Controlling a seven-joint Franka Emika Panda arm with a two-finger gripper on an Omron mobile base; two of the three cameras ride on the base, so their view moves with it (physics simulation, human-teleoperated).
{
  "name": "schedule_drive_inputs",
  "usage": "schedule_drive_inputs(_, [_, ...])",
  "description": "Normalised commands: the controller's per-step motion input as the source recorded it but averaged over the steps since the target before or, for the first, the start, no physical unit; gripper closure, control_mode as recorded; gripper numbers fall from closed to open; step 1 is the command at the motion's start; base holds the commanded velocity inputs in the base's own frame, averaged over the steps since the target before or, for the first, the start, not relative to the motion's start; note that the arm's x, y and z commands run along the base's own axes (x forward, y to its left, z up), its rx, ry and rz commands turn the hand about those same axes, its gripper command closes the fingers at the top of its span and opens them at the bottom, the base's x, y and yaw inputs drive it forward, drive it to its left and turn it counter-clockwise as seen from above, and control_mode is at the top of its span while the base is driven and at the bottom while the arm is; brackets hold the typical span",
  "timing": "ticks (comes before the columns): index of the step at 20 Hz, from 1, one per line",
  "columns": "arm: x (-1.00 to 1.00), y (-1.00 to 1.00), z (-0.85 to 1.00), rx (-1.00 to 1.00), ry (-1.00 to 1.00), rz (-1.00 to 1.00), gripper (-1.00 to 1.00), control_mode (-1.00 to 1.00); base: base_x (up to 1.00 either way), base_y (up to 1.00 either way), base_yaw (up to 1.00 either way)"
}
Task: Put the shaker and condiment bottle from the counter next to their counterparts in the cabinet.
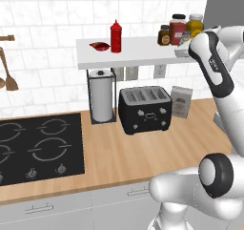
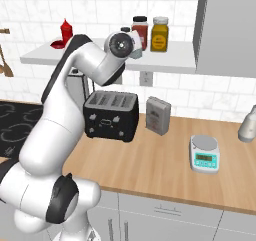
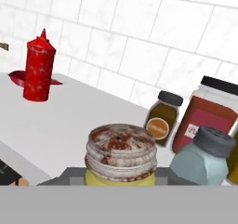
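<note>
The yellow-green shaker (image 3: 120,155), with a grey, rust-stained cap, sits at the bottom centre of the hand view, and my gripper (image 1: 182,51) is shut on it over the right part of the white cabinet shelf (image 1: 138,55). The fingertips are hidden. A pale blue shaker (image 3: 204,159) stands just to its right, close by. The red condiment bottle (image 1: 116,36) stands upright at the shelf's left end, beside a flattish red item (image 1: 100,46); the hand view also has this bottle (image 3: 39,70) at far left.
Behind the shakers stand a small brown jar (image 3: 162,119), a red-labelled jar (image 3: 210,118) and a yellow jar (image 1: 194,24). On the counter (image 1: 119,157) under the shelf are a black toaster (image 1: 145,109), a paper-towel holder (image 1: 101,101), a box (image 1: 181,101), the hob (image 1: 40,145) and a scale (image 2: 204,155).
</note>
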Motion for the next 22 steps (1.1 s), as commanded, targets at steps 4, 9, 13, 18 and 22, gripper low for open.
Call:
schedule_drive_inputs(4, [0.16, 0.0, 0.0, 0.0, 0.0, -0.05, 1.0, -1.0, 0.0, 0.0, 0.0])
schedule_drive_inputs(9, [0.07, 0.0, -0.01, 0.07, 0.0, -0.05, 1.0, -1.0, 0.0, 0.0, 0.0])
schedule_drive_inputs(13, [0.13, 0.0, 0.0, 0.16, 0.0, -0.04, 1.0, -1.0, 0.0, 0.0, 0.0])
schedule_drive_inputs(18, [0.16, 0.0, 0.0, 0.16, 0.0, -0.04, 1.0, -1.0, 0.0, 0.0, 0.0])
schedule_drive_inputs(22, [0.1, 0.0, -0.18, 0.01, 0.0, -0.01, 1.0, -1.0, 0.0, 0.0, 0.0])
